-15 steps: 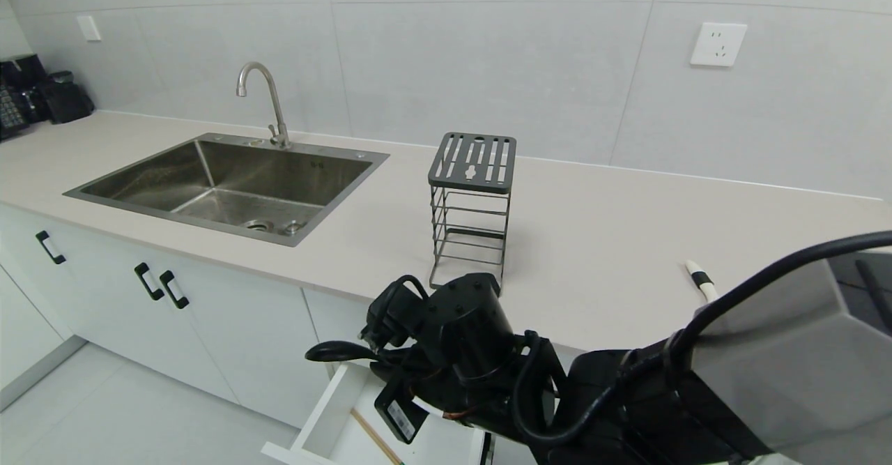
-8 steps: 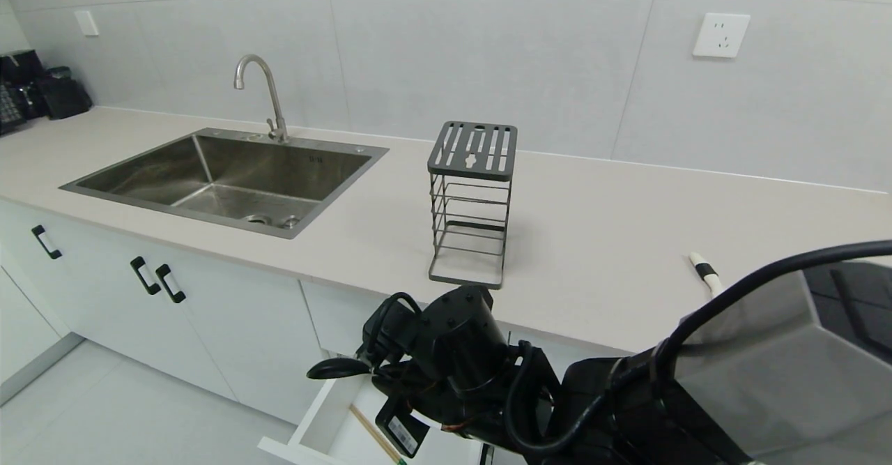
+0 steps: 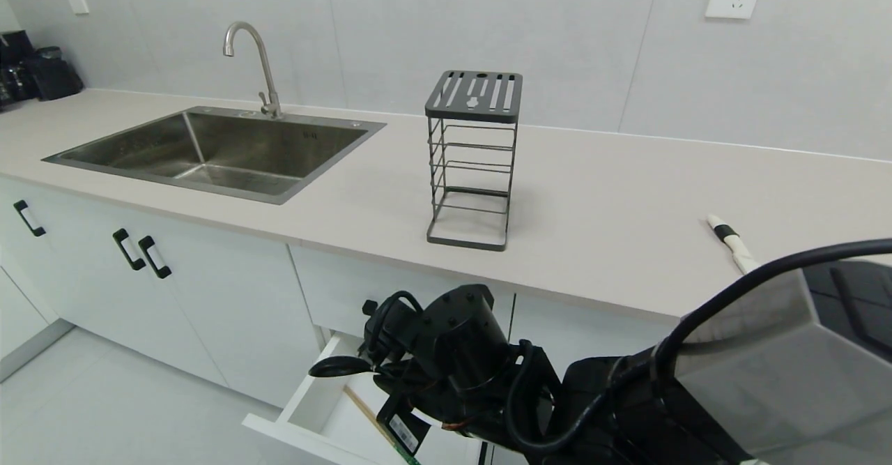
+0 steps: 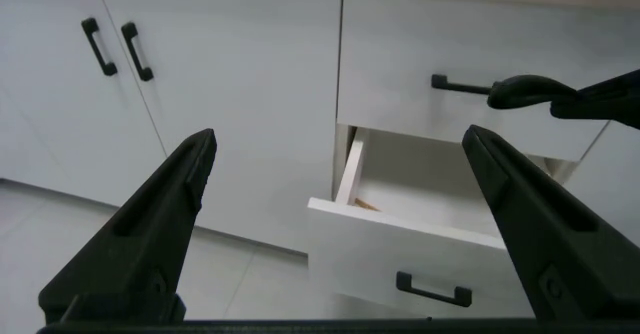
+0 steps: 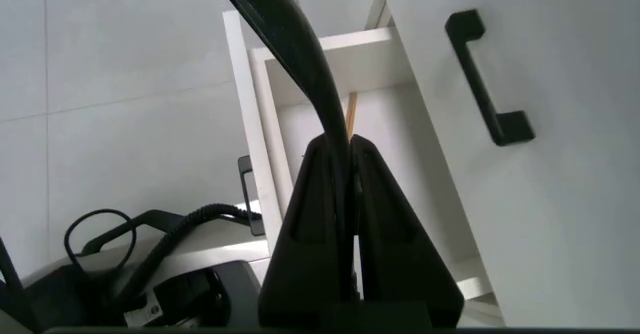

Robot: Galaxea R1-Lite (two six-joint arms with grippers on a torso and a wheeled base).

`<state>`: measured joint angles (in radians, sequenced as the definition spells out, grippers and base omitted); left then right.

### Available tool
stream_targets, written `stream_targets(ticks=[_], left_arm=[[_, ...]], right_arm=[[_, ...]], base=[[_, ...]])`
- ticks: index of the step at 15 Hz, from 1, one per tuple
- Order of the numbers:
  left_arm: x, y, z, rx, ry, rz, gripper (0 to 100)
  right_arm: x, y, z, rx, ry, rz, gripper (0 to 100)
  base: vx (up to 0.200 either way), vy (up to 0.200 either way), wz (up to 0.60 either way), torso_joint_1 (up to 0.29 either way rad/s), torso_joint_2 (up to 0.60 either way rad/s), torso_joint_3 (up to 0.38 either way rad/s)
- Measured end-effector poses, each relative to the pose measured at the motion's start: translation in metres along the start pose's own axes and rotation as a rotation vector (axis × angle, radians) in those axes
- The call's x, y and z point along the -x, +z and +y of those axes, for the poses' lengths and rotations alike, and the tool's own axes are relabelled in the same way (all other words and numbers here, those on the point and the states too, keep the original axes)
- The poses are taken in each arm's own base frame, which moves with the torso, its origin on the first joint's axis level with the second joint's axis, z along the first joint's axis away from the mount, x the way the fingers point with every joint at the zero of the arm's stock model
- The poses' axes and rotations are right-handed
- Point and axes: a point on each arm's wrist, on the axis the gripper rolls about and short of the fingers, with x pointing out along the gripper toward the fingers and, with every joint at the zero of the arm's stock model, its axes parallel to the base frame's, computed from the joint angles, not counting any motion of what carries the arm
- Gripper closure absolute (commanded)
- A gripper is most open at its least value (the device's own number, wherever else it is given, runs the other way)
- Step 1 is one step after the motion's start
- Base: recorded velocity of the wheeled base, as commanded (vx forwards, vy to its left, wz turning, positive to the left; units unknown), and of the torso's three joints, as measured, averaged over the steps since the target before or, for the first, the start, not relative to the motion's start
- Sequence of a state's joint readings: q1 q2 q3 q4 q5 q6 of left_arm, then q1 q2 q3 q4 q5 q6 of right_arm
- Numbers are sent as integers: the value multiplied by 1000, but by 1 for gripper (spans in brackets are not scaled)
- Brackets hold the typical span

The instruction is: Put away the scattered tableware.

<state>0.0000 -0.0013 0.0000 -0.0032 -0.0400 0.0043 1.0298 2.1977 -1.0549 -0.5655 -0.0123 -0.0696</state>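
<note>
My right gripper point(image 3: 376, 371) is shut on the handle of a black spoon point(image 3: 334, 365), holding it level above an open white drawer point(image 3: 306, 402) under the counter. In the right wrist view the right gripper point(image 5: 342, 179) clamps the black spoon point(image 5: 275, 24) over the drawer point(image 5: 320, 84), where a wooden chopstick point(image 5: 352, 114) lies. My left gripper point(image 4: 340, 139) is open with nothing between its fingers and faces the drawer point(image 4: 420, 239); the spoon point(image 4: 525, 92) hangs beyond it. A white utensil with a black band point(image 3: 725, 233) lies on the counter at the right.
A wire rack point(image 3: 472, 162) stands mid-counter, with a steel sink point(image 3: 209, 151) and tap to its left. Closed cabinet doors with black handles point(image 3: 136, 252) sit left of the drawer. A closed drawer front with a black handle point(image 4: 460, 86) is above the open one.
The whole head view has shifted: the camera has dropped and more of the cabinet fronts and drawer shows. The spoon stays in the right gripper over the drawer.
</note>
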Motion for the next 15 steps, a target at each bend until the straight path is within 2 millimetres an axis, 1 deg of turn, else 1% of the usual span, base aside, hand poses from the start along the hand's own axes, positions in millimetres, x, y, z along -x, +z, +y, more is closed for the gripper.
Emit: stream_targets(ticks=[7,13,15], left_arm=[[0,0,0,0,0,1,0],[0,0,0,0,1,1,0],[0,0,0,0,0,0,0]], right_arm=[[-1,2,0,0,1,-6,100],[-5,6,-4,-4,-9,-20,100],[-9,6,-8,-8,-18,-21,100]], base=[[0,0,0,-254,467,208],[0,0,0,-255,343,126],[0,0,0,-158,290,120]])
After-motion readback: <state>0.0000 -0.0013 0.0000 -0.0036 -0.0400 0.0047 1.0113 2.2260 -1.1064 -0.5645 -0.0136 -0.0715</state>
